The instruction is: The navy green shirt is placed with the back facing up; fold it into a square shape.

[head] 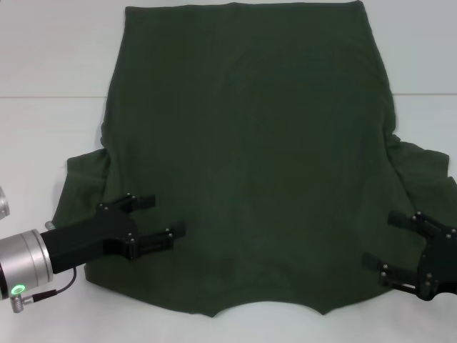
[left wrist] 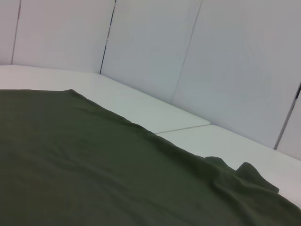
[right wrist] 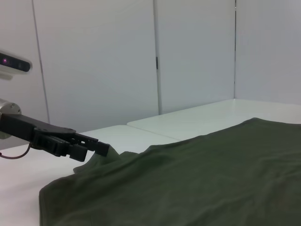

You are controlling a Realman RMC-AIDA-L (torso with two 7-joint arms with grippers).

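**Both grippers poised at the shirt's near corners**

The navy green shirt (head: 246, 164) lay spread flat on the white table (head: 50, 128), plain side up, its collar notch at the near edge and its sleeves bunched out to either side. The left gripper (head: 153, 216) hung over the cloth by the left sleeve, fingers apart. The right gripper (head: 388, 243) sat at the shirt's right edge just below the other sleeve, fingers likewise spread, gripping nothing.
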